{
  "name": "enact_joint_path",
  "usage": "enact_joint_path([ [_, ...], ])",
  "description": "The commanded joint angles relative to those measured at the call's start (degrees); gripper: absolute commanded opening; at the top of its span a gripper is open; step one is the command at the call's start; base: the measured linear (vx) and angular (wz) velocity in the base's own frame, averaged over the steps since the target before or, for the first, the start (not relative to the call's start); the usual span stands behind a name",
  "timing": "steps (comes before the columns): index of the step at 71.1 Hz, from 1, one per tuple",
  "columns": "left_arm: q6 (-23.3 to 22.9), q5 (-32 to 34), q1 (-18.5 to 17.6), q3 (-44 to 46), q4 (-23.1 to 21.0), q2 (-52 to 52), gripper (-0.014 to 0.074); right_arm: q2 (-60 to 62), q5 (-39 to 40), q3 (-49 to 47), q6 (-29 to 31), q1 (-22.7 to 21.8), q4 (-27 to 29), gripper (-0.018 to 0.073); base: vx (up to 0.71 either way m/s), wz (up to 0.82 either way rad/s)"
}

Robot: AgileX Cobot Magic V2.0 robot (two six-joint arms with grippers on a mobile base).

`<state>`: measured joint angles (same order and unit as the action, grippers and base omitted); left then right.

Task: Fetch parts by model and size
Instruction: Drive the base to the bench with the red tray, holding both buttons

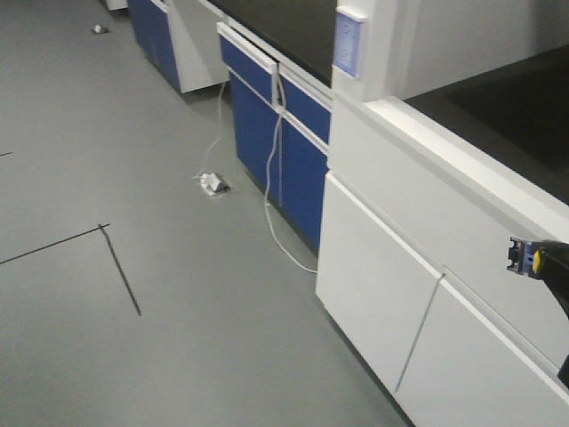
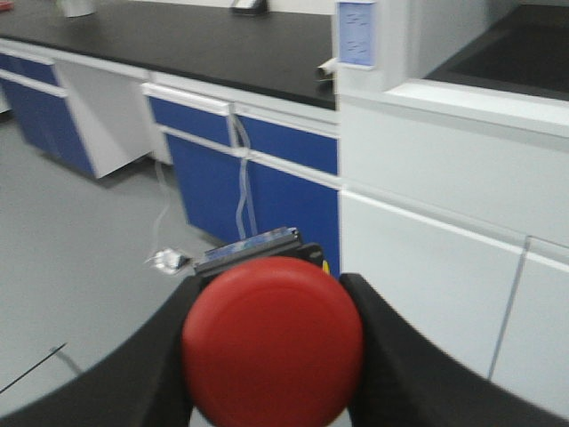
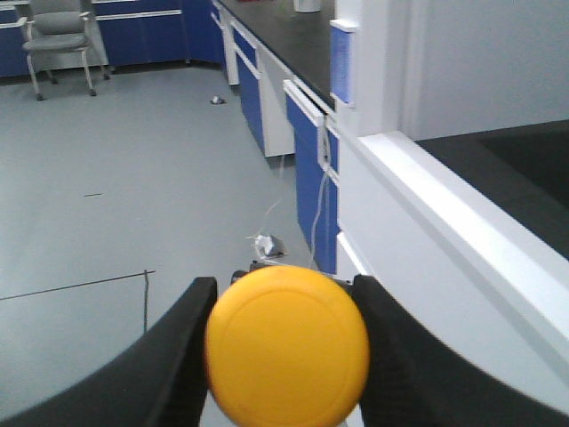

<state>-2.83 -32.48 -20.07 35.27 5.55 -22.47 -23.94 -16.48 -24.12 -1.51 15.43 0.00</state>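
In the left wrist view my left gripper is shut on the red-capped push-button switch. Its round cap faces the camera between the two black fingers, and its dark base pokes out beyond them. In the right wrist view my right gripper is shut on the yellow-capped push-button switch, held the same way. In the front view a black arm at the right edge carries a dark blocky part with a yellow patch. Both switches are held in the air above the floor.
A white cabinet with a dark worktop stands close on the right. Blue-fronted cabinets under a black counter run beyond it. A white cable hangs down to the grey floor, near a floor socket. A chair stands far back.
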Motion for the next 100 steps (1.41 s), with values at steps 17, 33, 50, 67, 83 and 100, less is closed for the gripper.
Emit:
enact_joint_path([
  [17, -0.05, 4.68, -0.32, 1.57, -0.08, -0.51, -0.0006, -0.19, 4.97, -1.76, 0.33, -0.16, 0.00, -0.0010, -0.02, 0.64],
  [33, -0.05, 4.68, -0.32, 1.57, -0.08, -0.51, -0.0006, -0.19, 4.97, -1.76, 0.33, -0.16, 0.00, -0.0010, 0.00, 0.75],
  [50, -0.05, 4.68, -0.32, 1.57, -0.08, -0.51, -0.0006, -0.19, 4.97, -1.76, 0.33, -0.16, 0.00, -0.0010, 0.02, 0.63],
  [67, -0.05, 4.68, -0.32, 1.57, -0.08, -0.51, -0.0006, -0.19, 4.97, -1.76, 0.33, -0.16, 0.00, -0.0010, 0.06, 0.33],
  [83, -0.05, 4.68, -0.32, 1.57, -0.08, -0.51, -0.0006, -0.19, 4.97, -1.76, 0.33, -0.16, 0.00, -0.0010, 0.10, 0.18],
  [100, -0.05, 4.68, -0.32, 1.57, -0.08, -0.51, -0.0006, -0.19, 4.97, -1.76, 0.33, -0.16, 0.00, -0.0010, 0.19, 0.07],
])
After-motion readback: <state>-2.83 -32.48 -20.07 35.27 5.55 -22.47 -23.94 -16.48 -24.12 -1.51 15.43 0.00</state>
